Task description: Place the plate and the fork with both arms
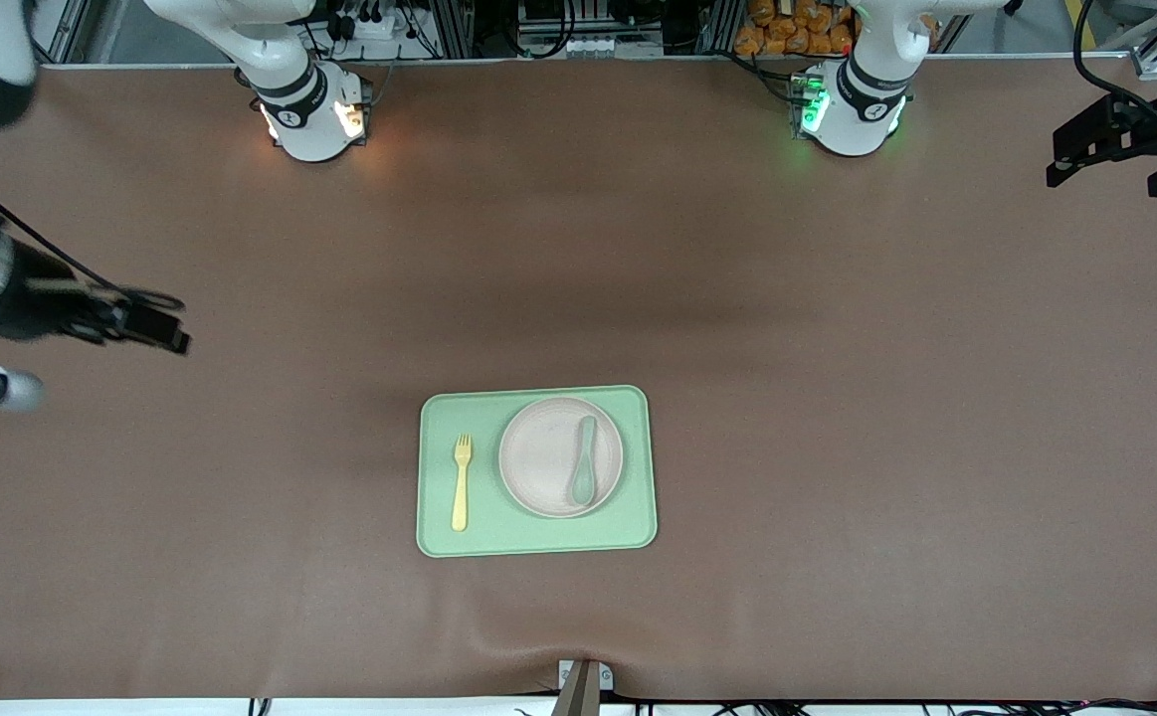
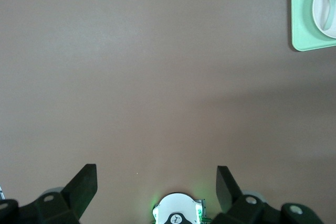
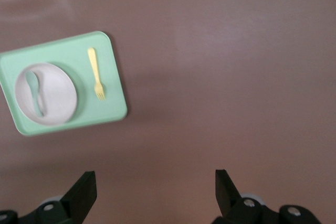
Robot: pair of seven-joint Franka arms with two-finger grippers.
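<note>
The off-white plate [image 1: 538, 457] sits on a light-green tray [image 1: 538, 532] near the front edge of the table. A grey-green spoon [image 1: 584, 459] lies on the plate. The pale-yellow fork [image 1: 461, 481] lies on the tray beside the plate, toward the right arm's end. The right wrist view shows the plate [image 3: 55, 95], fork [image 3: 96, 73] and tray [image 3: 63, 51]. My right gripper [image 1: 165, 333] [image 3: 155, 179] is open and empty, raised over bare table at the right arm's end. My left gripper [image 1: 1105, 169] [image 2: 156, 174] is open and empty, raised at the left arm's end.
The brown table mat [image 1: 837, 398] surrounds the tray. A corner of the tray [image 2: 304, 24] and the plate's edge [image 2: 321, 9] show in the left wrist view. The arms' bases [image 1: 314, 114] [image 1: 852, 109] stand at the table's edge farthest from the front camera.
</note>
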